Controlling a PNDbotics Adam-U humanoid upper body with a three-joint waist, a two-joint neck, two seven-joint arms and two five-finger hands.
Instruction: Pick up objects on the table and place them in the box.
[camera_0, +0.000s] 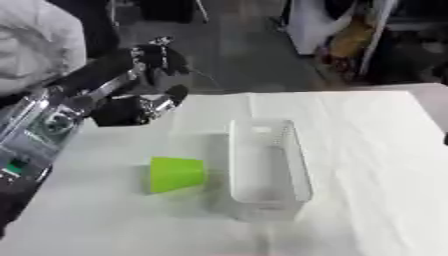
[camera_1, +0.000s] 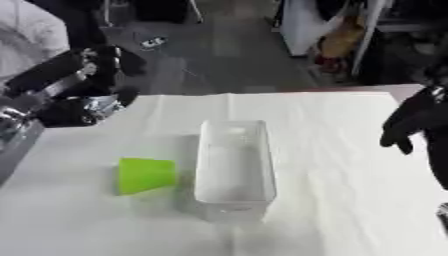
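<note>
In the left eye view, a green cup (camera_0: 176, 174) is seen lying on its side on the white table (camera_0: 367, 165), just beside the left wall of the clear box (camera_0: 267, 165), with its narrower end turned toward the box. The box appears to hold nothing, so the task is judged to be at its start. The left hand (camera_0: 149, 97) is held above the far left corner of the table, well apart from the cup; its dark fingers seem mostly open and nothing is held in them, though the shape is not fully clear. The right hand is not shown in this view. In the right eye view, the same cup and box are seen nearly in the same places, and the right hand (camera_1: 418, 120) is found at the right edge, above the table, with its fingers hanging down relaxed and a little spread, holding nothing. It is well apart from the box and farther still from the cup. For the step in hand, the left hand is judged the better choice, because the cup lies on its side of the box. The fingers should be kept open for the descent, and the cup should be taken across its narrow body, not pushed against the box wall, since a lying cup may roll.
</note>
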